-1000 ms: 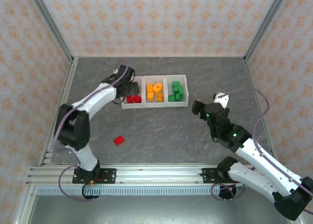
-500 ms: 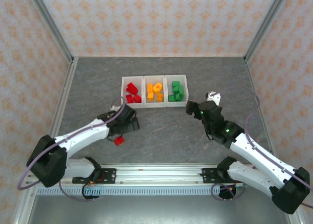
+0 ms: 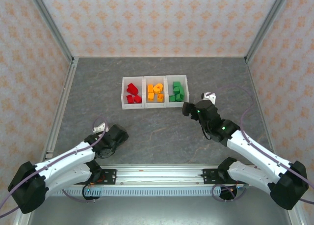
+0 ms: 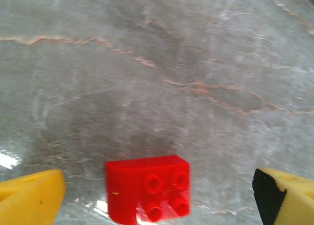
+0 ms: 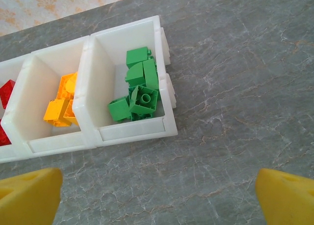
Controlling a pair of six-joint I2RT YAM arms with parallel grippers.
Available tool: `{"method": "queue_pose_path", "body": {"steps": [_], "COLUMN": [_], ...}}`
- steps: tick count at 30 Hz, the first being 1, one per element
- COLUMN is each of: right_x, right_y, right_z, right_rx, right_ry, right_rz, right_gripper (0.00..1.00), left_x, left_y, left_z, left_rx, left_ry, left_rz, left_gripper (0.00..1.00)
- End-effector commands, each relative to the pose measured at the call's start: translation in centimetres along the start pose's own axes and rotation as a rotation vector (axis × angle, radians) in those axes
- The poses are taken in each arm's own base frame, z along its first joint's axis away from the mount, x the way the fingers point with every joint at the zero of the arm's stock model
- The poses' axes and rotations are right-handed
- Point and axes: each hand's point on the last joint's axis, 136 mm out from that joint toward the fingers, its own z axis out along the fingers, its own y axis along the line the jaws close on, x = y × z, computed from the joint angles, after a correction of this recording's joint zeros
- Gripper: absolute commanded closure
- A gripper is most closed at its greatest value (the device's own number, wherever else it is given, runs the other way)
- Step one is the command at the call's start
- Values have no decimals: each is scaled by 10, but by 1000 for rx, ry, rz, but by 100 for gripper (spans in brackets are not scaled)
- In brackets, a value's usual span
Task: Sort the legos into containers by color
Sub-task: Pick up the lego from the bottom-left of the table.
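Note:
A loose red lego (image 4: 147, 188) lies studs-up on the grey table, between the yellow fingertips (image 4: 30, 198) of my left gripper (image 4: 157, 198), which stands open around it without touching. From above, that left gripper (image 3: 117, 135) is low over the near-left table. The three white containers (image 3: 154, 107) sit in a row at mid-table, holding red legos (image 3: 132, 93), orange legos (image 3: 156, 92) and green legos (image 3: 177, 92). My right gripper (image 3: 187, 108) hovers open and empty just near-right of the green bin (image 5: 169, 95), looking down on the green legos (image 5: 140, 90).
Metal frame posts and patterned walls bound the table on the left, back and right. A rail (image 3: 157, 175) runs along the near edge by the arm bases. Bare grey surface lies between the bins and the arms.
My left arm has swung back from the red bin to the near-left table, coming down over the loose red lego with its jaws open. The right gripper has drifted left toward the bins.

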Motion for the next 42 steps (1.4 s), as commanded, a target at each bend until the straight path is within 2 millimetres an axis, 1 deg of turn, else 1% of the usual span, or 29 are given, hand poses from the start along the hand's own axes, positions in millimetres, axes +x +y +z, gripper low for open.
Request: {"method": "queue_pose_path", "body": {"steps": [1,3,6,12,21,25,31,36,39,41,42], "right_x": [-7,-7,-7,-9,-8,-9,-9,-6,-5,-5,-5], "right_y": [1,1,1,1,2,1,1,-1,-3,-4,-4], "right_z": [-1,-2,-3,-4,-3,-3,-2,-1,-2,-2,-2], "right_rx": [1,2,2,2,0,0,2,11,15,18,18], "right_ry": [-14,-12,-14,-19,-17,-19,-20,-16,-15,-18,-18], "right_rz": [37,40,44,46,46,45,43,40,39,38,40], "right_gripper": [0,0,0,0,0,0,0,0,0,0,0], "left_x": [-1,3,9,14,32,43,47,50,49,47,46], "left_y": [7,6,-1,-7,-21,-26,-33,-43,-47,-50,-51], "left_z": [8,13,19,23,35,41,45,45,43,41,40], "left_rx": [-26,-16,16,-13,14,38,54,98,114,127,134], "left_ry": [-33,-19,5,34,125,167,187,204,202,196,194], "left_rz": [-35,-32,-21,51,97,89,98,93,92,90,91], "left_gripper": [1,2,7,9,21,28,38,51,57,64,66]}}
